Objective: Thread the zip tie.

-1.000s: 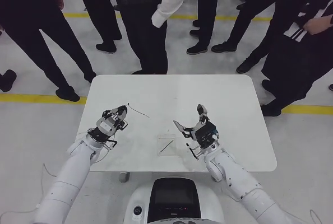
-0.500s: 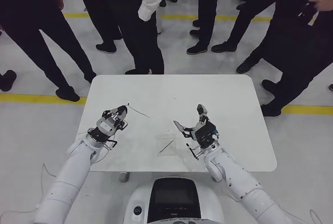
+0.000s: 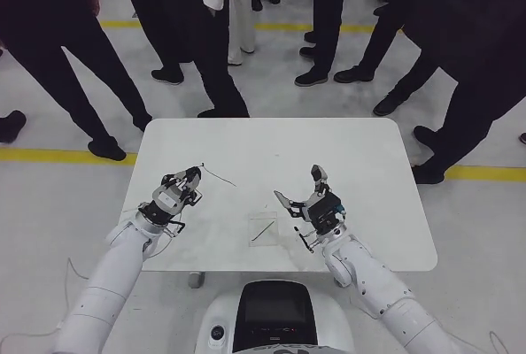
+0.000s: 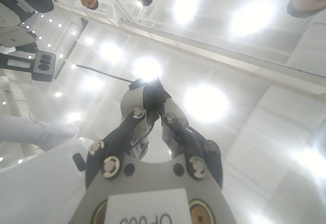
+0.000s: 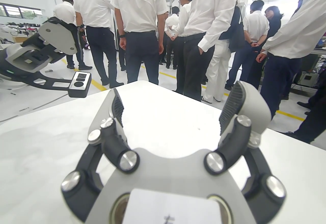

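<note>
Your left end effector [image 4: 150, 85] is pinching shut on one end of the zip tie [image 4: 102, 72]. The thin dark strap is sticking out past the fingertips, with its long axis running over the tabletop [image 3: 351, 150] towards the right arm's half. Your right end effector [image 5: 175, 104] is hovering well above the tabletop, spread wide with nothing between its ribbed pads [image 5: 117, 106]. It is sitting well apart from the strap's free tip, so that gap is probably what you are closing next. A second slim strip [image 3: 263, 230] is lying on a small clear square [image 3: 254, 241] between the arms, nearer the right one, and it is too small to tell whether it is another tie. A dark lump at the left fingertips may be the tie's head, but lamp glare is washing it out
</note>
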Available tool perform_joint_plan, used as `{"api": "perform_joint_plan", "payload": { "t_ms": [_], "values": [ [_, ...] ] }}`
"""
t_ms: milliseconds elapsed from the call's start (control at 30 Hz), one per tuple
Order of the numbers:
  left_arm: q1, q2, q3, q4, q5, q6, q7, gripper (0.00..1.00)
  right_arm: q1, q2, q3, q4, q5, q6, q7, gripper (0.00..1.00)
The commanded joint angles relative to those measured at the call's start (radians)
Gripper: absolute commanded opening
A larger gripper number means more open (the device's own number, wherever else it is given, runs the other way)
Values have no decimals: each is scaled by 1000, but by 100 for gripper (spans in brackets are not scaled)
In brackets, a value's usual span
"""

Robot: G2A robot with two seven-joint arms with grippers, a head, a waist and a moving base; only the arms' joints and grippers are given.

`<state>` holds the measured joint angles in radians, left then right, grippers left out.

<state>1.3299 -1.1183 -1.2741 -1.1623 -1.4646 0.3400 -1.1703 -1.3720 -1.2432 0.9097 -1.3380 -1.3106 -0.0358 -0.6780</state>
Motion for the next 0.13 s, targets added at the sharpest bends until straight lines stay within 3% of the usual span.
{"api": "perform_joint_plan", "payload": {
  "t_ms": [0,100],
  "values": [
    [0,0,0,0,0,0,0,0,0,0,0,0,0,0,0,100],
    [0,0,0,0,0,0,0,0,0,0,0,0,0,0,0,100]
  ]
}}
